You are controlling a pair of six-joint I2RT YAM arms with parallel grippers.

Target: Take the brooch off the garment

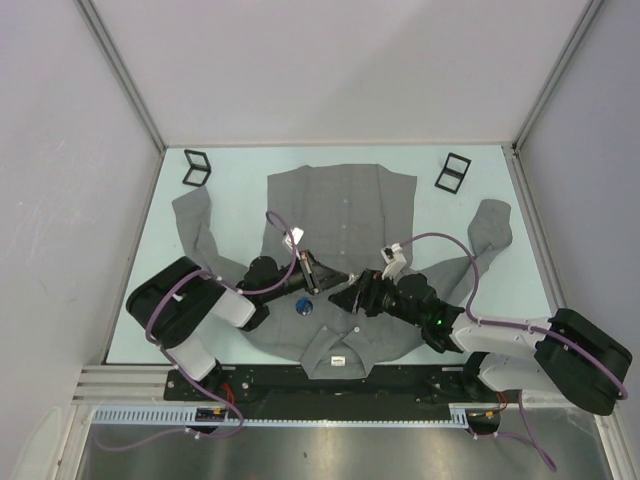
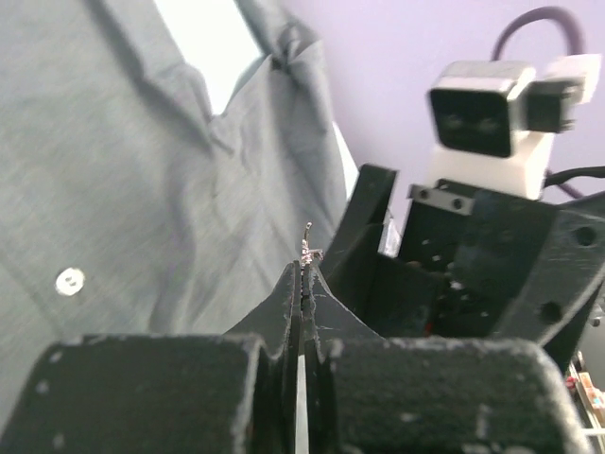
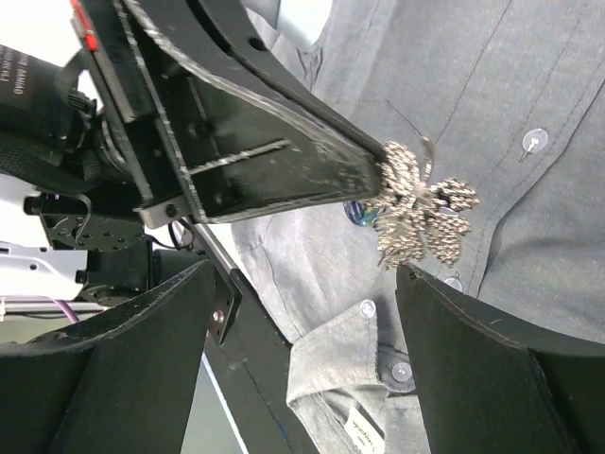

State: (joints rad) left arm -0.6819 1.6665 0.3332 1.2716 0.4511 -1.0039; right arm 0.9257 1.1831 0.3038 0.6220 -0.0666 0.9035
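Left gripper (image 3: 378,168) clamped on the brooch (image 3: 421,213), a silver beaded, spiky cluster pinched at the fingertips over the button placket of the grey shirt (image 1: 345,205). Whether its pin sits in the fabric: cannot tell. Right gripper (image 3: 304,274) spread wide, holding nothing, facing the brooch. Shirt lies flat on the desk (image 1: 250,170), collar toward the arms. White neck label (image 3: 364,430) carries print too small to read. Small blue round item (image 1: 304,307) lies on the shirt near the collar.
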